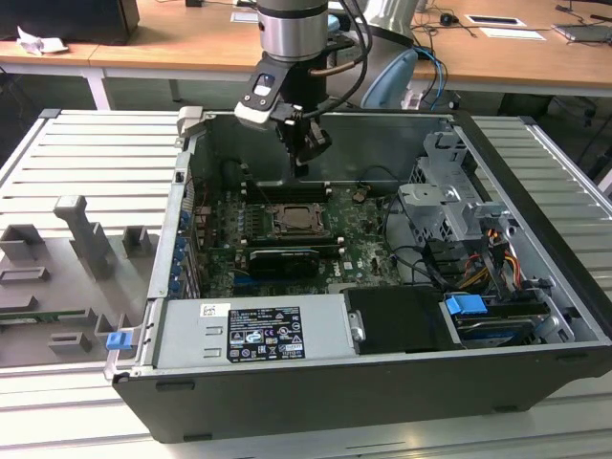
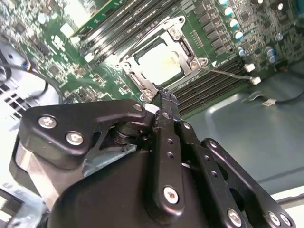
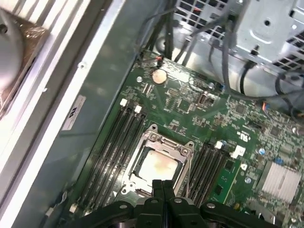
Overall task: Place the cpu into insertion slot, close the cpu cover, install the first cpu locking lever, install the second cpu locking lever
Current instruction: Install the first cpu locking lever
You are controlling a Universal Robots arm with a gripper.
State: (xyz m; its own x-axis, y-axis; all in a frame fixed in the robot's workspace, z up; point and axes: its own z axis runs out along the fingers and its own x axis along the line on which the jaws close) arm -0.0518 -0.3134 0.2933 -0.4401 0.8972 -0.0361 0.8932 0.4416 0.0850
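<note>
Arm points straight down into the open case [image 1: 535, 287], gripper [image 1: 301, 170] hanging just above the insertion slot [image 1: 283, 232], fingers pinched together, nothing in them. The cpu [image 3: 156, 164] sits in the slot with the cpu cover [image 3: 184, 151] flat over it. In the exterior view: memory slots [image 1: 258, 188] at 12 o'clock of the slot, drive cage [image 1: 449, 206] at 3, power supply [image 1: 253, 330] at 6.

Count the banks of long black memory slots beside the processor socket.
2. One bank lies between the cpu and the case wall; the other bank lies on the cpu's opposite side. The tool may hide their near ends.
</note>
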